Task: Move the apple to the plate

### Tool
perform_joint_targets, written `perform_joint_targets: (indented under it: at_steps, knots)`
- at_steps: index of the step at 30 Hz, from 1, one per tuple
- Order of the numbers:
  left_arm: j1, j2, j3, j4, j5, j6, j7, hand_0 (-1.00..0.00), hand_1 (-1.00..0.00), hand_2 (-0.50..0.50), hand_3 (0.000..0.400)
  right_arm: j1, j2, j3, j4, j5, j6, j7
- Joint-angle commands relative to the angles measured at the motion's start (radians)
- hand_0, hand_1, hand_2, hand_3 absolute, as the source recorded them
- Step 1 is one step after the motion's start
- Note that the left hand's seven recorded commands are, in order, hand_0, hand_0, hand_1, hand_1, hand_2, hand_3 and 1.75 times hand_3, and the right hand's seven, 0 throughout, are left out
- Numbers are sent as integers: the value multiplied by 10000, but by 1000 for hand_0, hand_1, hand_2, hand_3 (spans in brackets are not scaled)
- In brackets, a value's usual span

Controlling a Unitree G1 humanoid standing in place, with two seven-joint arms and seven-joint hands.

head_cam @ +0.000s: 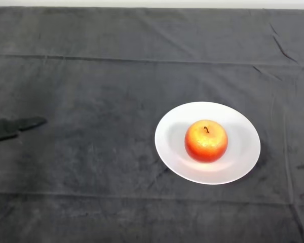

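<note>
A red and orange apple (206, 140) stands upright, stem up, in the middle of a white round plate (172, 132) at the right of centre on the dark cloth. Only the black fingers of my left hand (12, 127) show at the far left edge. They lie straight and well above the cloth, far from the plate, and hold nothing.
The table is covered by a dark grey cloth (106, 86) with a few creases. Its far edge runs along the top of the view.
</note>
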Motion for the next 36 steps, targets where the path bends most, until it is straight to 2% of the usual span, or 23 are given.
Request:
perform_joint_targets:
  at_steps: [1, 13, 21, 36]
  knots:
    - [558, 485, 413, 153, -121, -260, 185, 0, 0, 0, 0, 124, -6, -13, -370, 172, 0, -20]
    - [710, 295, 1654, 690, -383, -366, 344, 0, 0, 0, 0, 126, -3, -13, -379, 174, 3, -28]
    - [537, -54, 1999, 972, -84, -380, 556, 0, 0, 0, 0, 126, -2, -13, -381, 176, 4, -29]
    - [504, -196, 2477, 1053, 188, -342, 260, 0, 0, 0, 0, 127, -1, -14, -384, 177, 5, -32]
